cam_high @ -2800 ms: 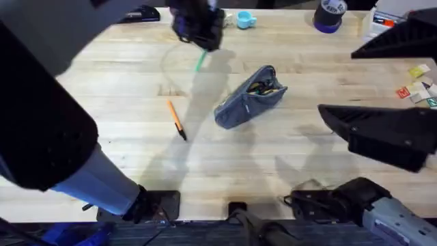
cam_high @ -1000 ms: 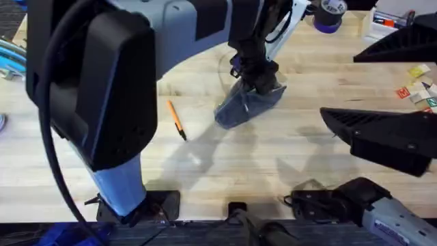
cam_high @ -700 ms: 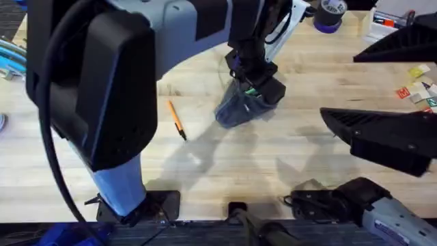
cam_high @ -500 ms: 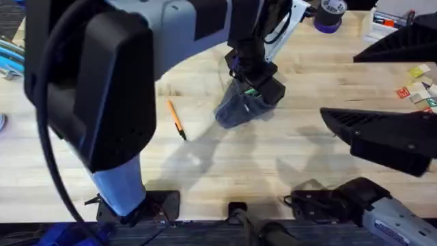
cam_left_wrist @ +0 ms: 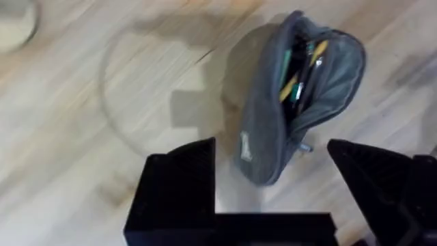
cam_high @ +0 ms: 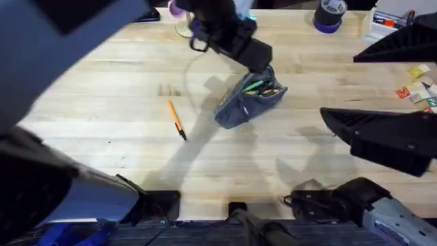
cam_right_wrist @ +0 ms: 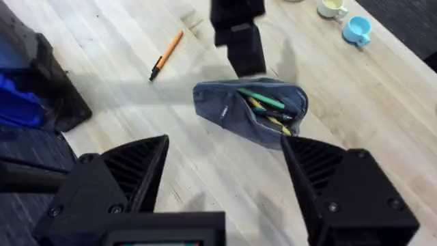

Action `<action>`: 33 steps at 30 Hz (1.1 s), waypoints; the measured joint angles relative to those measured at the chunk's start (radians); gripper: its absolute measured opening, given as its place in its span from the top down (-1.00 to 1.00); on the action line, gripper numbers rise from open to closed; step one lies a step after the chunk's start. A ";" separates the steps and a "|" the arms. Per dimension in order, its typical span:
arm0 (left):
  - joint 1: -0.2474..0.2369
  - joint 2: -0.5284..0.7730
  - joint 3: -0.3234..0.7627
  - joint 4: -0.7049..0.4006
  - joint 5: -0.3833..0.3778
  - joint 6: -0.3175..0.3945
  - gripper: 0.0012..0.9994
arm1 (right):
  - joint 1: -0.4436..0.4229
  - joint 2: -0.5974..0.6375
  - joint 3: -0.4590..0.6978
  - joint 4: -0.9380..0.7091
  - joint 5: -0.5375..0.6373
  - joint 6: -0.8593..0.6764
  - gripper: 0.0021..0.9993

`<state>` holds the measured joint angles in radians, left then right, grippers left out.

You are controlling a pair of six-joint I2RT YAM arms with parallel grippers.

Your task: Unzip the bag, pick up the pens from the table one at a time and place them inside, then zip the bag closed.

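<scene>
1. While the bag point(cam_high: 249, 99) lies unzipped near the middle of the table point(cam_high: 123, 89), green and yellow pens point(cam_high: 258, 87) sit inside its open mouth; same contents visible in the left wrist view point(cam_left_wrist: 300, 75) and the right wrist view point(cam_right_wrist: 266, 109).
2. One orange pen point(cam_high: 177, 119) with a black tip lies flat on the wood, well apart from the bag, toward the left arm's side.
3. Left gripper point(cam_high: 256, 58) hangs just above the far end of the bag; fingers point(cam_left_wrist: 181, 184) spread wide, nothing between them.
4. Right gripper point(cam_right_wrist: 225, 178) sits back on its own side, clear of the bag; fingers point(cam_right_wrist: 133, 171) wide apart, empty.
5. Far edge of the table: purple tape roll point(cam_high: 330, 14), small blue cup point(cam_right_wrist: 357, 29), a whitish cup point(cam_right_wrist: 332, 7) beside it.
</scene>
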<state>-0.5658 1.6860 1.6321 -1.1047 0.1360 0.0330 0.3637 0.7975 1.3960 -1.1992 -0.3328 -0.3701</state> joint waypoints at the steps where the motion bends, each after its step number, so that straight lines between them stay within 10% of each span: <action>1: 0.006 -0.017 0.000 -0.018 -0.024 -0.033 -0.99 | 0.000 0.000 0.000 0.000 0.000 0.000 -0.99; 16: 0.041 -0.132 -0.011 -0.342 -0.385 -0.772 -0.99 | 0.000 0.000 0.000 0.000 0.000 -0.003 -0.99; 24: 0.126 -0.132 -0.145 -0.293 -0.392 -0.841 -0.98 | 0.000 0.000 0.000 0.000 0.003 -0.036 -0.99; 33: 0.204 -0.132 -0.380 -0.055 -0.284 -0.741 -0.98 | 0.000 0.000 0.000 0.000 0.003 -0.047 -0.99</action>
<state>-0.3618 1.5539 1.2520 -1.1596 -0.1477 -0.7077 0.3637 0.7975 1.3960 -1.1992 -0.3294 -0.4166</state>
